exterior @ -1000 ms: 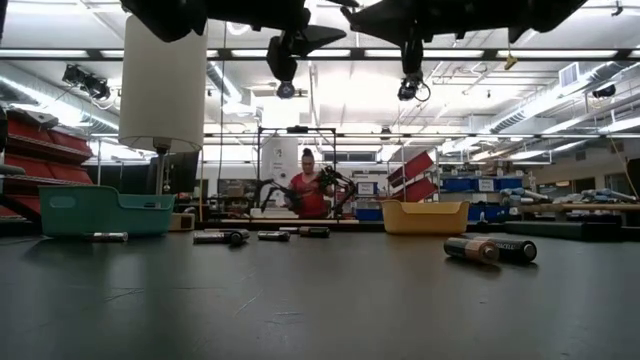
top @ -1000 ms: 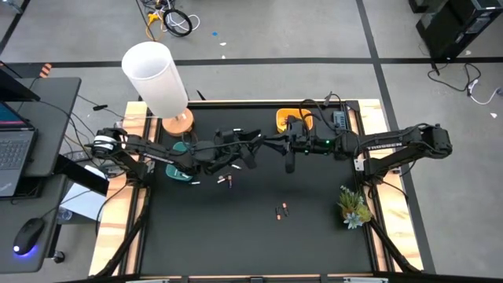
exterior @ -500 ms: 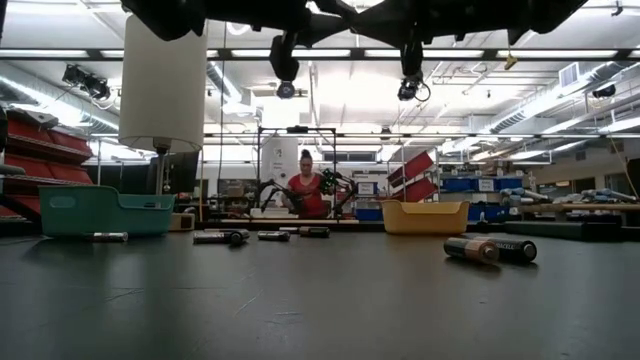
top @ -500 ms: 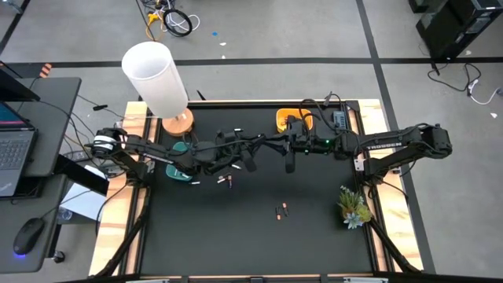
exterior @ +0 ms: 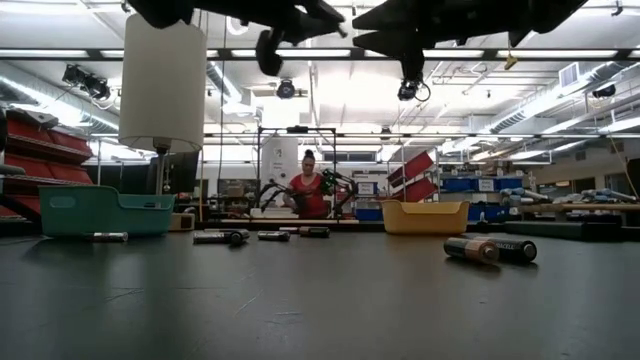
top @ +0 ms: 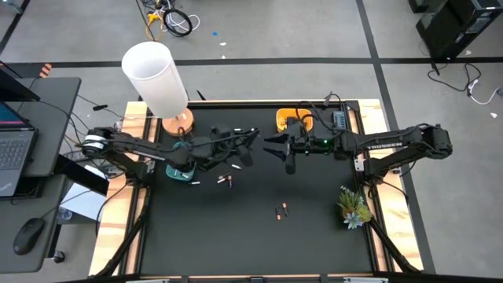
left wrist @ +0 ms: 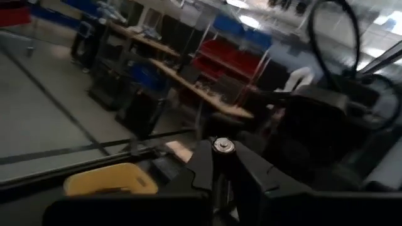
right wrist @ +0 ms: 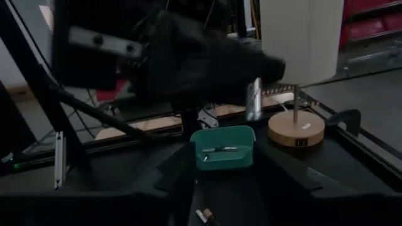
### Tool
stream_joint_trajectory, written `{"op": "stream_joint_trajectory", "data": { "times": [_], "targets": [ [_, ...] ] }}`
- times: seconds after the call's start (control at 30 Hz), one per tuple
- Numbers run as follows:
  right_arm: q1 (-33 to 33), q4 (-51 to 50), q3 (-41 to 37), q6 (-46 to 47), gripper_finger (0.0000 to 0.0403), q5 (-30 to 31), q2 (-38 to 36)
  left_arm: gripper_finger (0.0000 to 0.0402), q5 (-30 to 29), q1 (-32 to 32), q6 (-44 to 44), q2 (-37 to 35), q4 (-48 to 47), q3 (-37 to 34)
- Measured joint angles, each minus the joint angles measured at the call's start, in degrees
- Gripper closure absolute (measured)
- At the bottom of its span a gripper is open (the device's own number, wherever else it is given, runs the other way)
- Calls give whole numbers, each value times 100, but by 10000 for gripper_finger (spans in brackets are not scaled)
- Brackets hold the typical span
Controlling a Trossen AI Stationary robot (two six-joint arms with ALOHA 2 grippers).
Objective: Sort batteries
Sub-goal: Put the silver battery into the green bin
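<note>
Left gripper: we see it raised above the table's middle, close to the right one; in the right wrist view its fingers clamp a silvery battery held upright.
Right gripper: we find it hovering just beside the left one, near the yellow bin; we cannot tell how its fingers stand.
Batteries on the mat: we count a small cluster near the teal bin, and a pair lying side by side nearer the front, well apart from both bins.
Teal bin contents: we make out one thin battery lying inside, perhaps more, since that view is dim.
Low view: two dark batteries lie touching at the right; several more rest in a row farther back.
Lamp: it stands at the table's back left corner.
Plant sprig: it sits at the right edge.
</note>
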Motion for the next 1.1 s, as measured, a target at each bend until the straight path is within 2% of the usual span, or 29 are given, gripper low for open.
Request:
{"op": "stream_joint_trajectory", "data": {
  "times": [0.13, 0.23, 0.43, 0.53, 0.6, 0.8, 1.1],
  "targets": [
    [-106, -205, 0, -2, 208, -2, -153, 365, -49, -21, -236, -606, -1650, 2],
    [-193, -561, 0, 0, 203, 17, -273, 365, -54, -79, -890, -1118, -3322, 2],
    [-355, -1316, -3, 0, 213, 46, -313, 365, 64, -162, -3325, -1721, -7202, 4],
    [-389, -1546, -9, 4, 217, 61, -253, 356, 427, -170, -4513, -1743, -8855, 3],
    [-391, -1490, -8, 4, 217, 59, -172, 353, 705, -171, -4961, -1722, -9624, 2],
    [-380, -1289, -9, 44, 219, 63, -101, 349, 1092, -170, -5574, -1648, -10715, -147],
    [-377, -953, -9, 46, 220, 69, -100, 347, 1360, -162, -5794, -1622, -10614, -659]
  ]
}}
